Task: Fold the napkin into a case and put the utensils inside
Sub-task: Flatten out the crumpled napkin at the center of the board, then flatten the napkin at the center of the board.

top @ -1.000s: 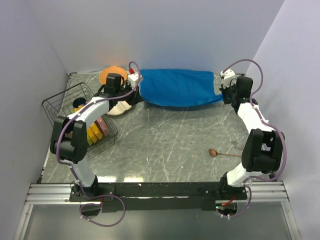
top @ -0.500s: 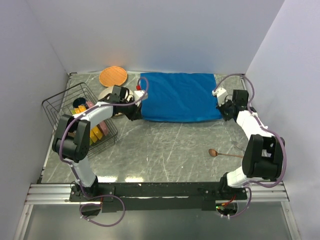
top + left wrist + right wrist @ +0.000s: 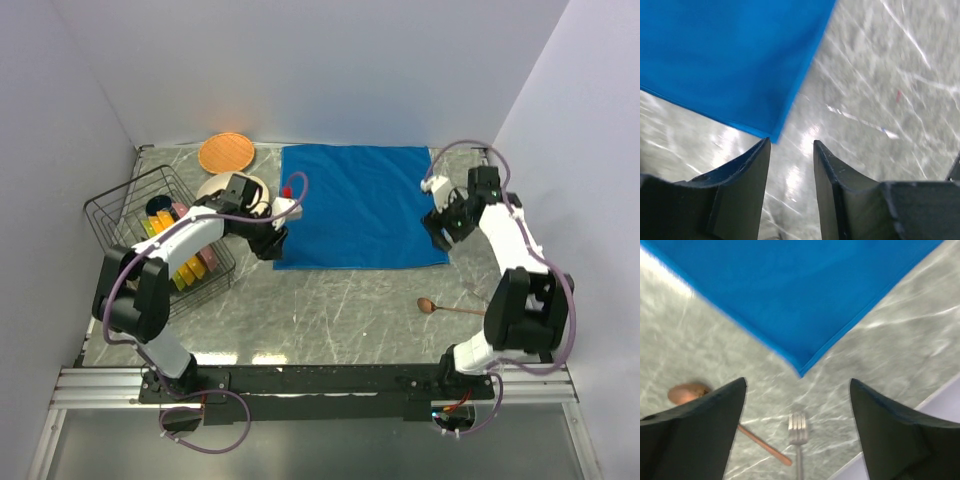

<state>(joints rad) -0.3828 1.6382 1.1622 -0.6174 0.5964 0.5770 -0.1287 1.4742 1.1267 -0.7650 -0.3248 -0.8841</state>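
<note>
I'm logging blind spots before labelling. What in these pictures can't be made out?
Fork: right wrist view, handle cut off by the bottom edge; overhead, too small.
White plate: overhead, partly under the left arm.
Basket contents: overhead, partly behind that arm.
Napkin: wrist views, only corners; frame edges cut the rest.

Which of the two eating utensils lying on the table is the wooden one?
The spoon, brown with a round bowl; the fork beside it is silvery grey.
</note>
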